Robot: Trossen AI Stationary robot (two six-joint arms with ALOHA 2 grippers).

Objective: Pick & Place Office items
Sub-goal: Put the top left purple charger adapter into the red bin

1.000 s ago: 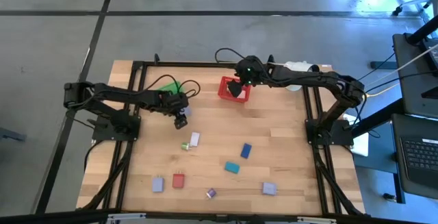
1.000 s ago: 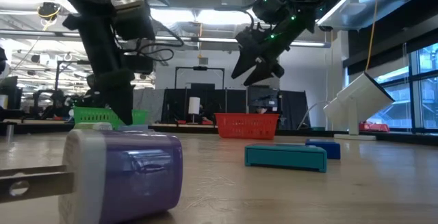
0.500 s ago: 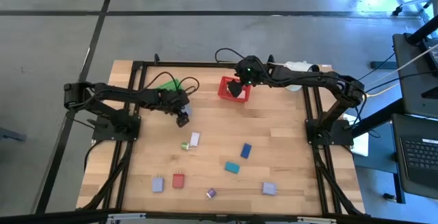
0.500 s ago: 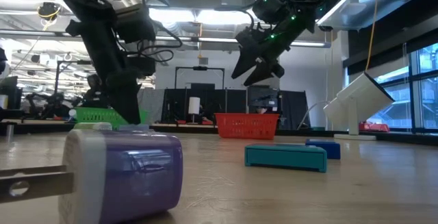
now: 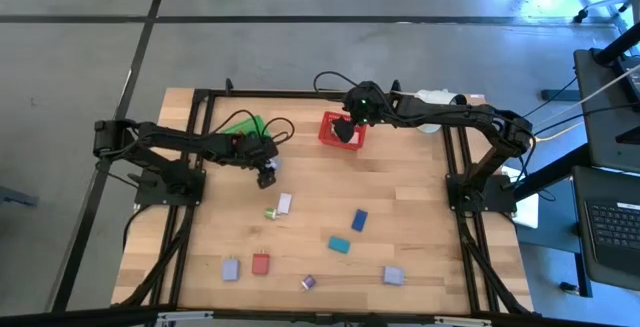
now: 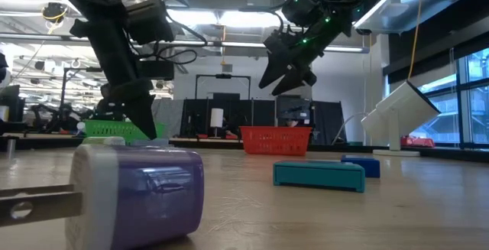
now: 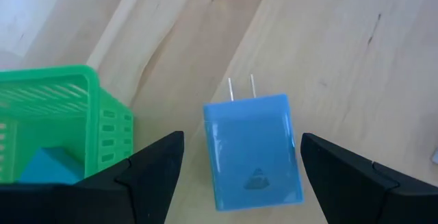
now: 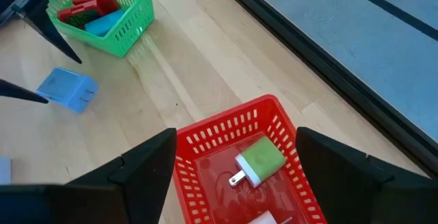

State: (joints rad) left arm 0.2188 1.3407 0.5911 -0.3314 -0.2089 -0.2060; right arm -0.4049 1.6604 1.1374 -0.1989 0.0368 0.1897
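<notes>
My left gripper [image 5: 264, 176] hangs open just in front of the green basket [image 5: 243, 126]. Its fingers stand either side of a blue plug adapter [image 7: 253, 152] without touching it. The adapter lies flat on the wood, prongs toward the far side, and also shows in the right wrist view [image 8: 68, 90]. My right gripper [image 5: 346, 129] is open over the red basket [image 8: 239, 162], which holds a green-and-white plug [image 8: 259, 161]. Other office items lie nearer the front: a white-green piece [image 5: 280, 207], a blue block [image 5: 359, 220] and a teal block [image 5: 339, 244].
The green basket [image 8: 102, 11] holds red and blue pieces. Along the near edge lie a lavender block [image 5: 232, 267], a red block [image 5: 261, 263], a small purple plug [image 5: 308, 282] and another lavender block [image 5: 393, 276]. Black frame rails run along both table sides.
My left gripper has turned slightly at the wrist over the blue adapter while staying in the same spot, still open.
</notes>
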